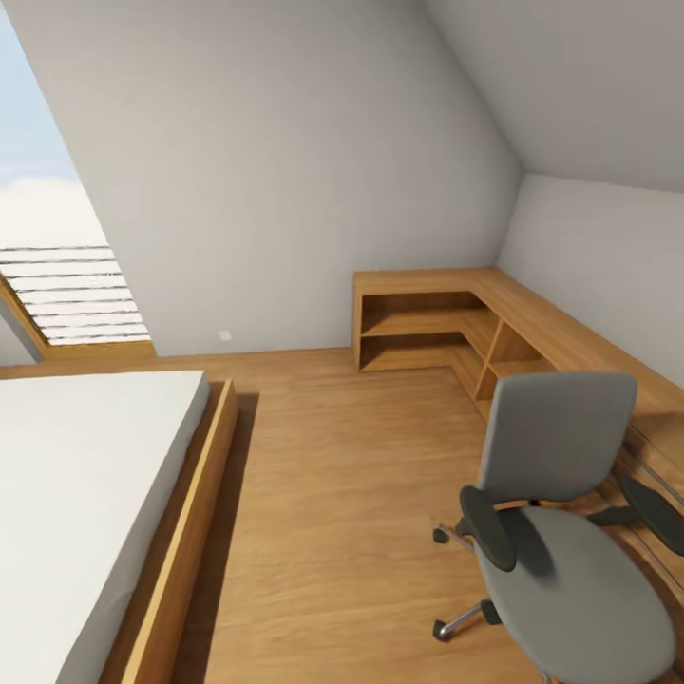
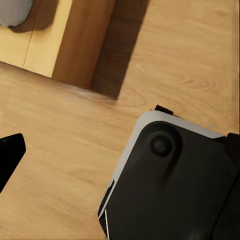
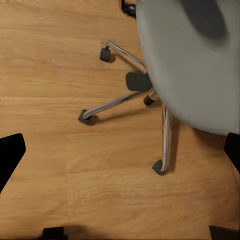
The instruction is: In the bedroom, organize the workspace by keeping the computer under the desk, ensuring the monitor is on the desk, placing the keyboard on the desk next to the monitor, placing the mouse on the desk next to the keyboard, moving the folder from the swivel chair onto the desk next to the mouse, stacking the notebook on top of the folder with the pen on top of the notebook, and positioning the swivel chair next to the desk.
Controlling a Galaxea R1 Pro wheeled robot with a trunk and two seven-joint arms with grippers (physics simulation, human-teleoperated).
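- The swivel chair [image 1: 560, 532] stands on the wooden floor [image 1: 351, 494] at the lower right of the head view, its tall grey back toward the low wooden corner shelf [image 1: 446, 323] and its seat bare.
- Just behind the chair, the shelf runs along the right wall and turns the corner (its open compartments look bare).
- Across from the chair, on the far side of a broad strip of bare floor, lies the bed [image 1: 85, 494] with its white mattress and wooden frame; that strip reaches on to the far white wall, past the chair.
- Beyond the bed, a tall slanted window [image 1: 66, 275] reaches up from the floor, with a railing of level bars across its lower part.
- The right wrist view looks down on the chair's grey seat [image 3: 195, 65], its chrome legs and black castors [image 3: 159, 167] on the floor; the nearest castor has clear floor around it.
- The left wrist view shows the robot's dark base [image 2: 170, 185] on the floor and, beyond it, the wooden bed frame [image 2: 70, 40].
- Black finger tips sit at the edges of both wrist views, with nothing between them; how wide either hand stands I cannot tell.
- No writing or label can be read.
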